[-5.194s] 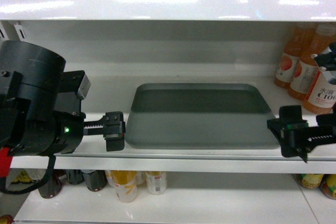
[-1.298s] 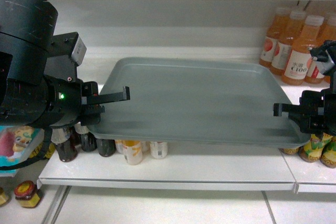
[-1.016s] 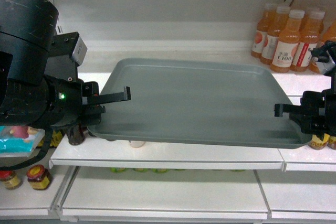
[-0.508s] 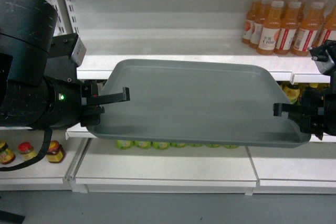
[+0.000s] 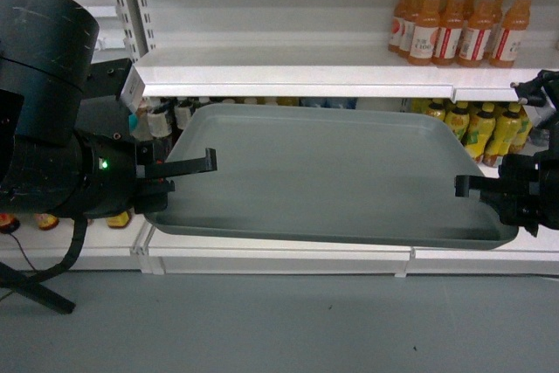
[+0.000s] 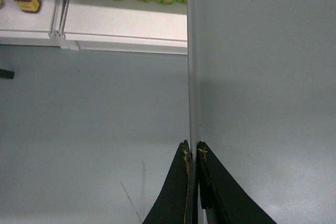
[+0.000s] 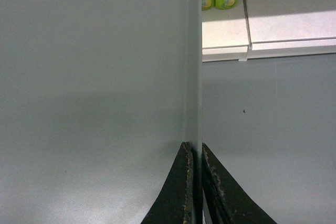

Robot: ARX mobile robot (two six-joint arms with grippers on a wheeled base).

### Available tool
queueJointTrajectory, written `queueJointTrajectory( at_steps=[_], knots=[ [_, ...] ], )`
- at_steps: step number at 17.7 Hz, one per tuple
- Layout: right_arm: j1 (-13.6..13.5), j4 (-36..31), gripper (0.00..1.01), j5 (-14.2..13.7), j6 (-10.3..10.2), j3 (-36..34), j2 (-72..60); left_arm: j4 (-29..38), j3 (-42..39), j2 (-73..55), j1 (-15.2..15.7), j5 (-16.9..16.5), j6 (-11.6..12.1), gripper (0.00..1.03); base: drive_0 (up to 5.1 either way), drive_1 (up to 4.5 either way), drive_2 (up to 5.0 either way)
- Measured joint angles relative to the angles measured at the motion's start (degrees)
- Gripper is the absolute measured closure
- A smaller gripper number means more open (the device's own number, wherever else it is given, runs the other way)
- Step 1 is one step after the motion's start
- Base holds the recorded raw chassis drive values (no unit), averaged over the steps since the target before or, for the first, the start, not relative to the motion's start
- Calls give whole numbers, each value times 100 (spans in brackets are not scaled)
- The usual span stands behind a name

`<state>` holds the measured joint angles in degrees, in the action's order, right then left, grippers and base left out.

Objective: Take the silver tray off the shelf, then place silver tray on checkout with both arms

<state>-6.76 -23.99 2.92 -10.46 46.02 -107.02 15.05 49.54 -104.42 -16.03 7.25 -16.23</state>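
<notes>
Left arm enters the head view from the left edge as a bulky black housing with a green indicator lit; its wrist runs level toward the centre; the left gripper (image 5: 166,183) is clamped on the left rim of the silver tray (image 5: 332,172), one finger lying over the top surface; the left wrist view shows both fingers (image 6: 184,182) pressed flat against the rim from either side. Right arm reaches in from the right edge, wrist level; the right gripper (image 5: 479,191) pinches the tray's right rim; its fingers (image 7: 212,187) likewise sandwich the rim.
</notes>
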Motion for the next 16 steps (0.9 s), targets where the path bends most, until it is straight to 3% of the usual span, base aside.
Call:
queueJointTrajectory(
  at_steps=[16],
  knots=[
    [0,-42,99,7,0,-4,2,52,-4,2,-4,0,0,100,0,0,0]
  ],
)
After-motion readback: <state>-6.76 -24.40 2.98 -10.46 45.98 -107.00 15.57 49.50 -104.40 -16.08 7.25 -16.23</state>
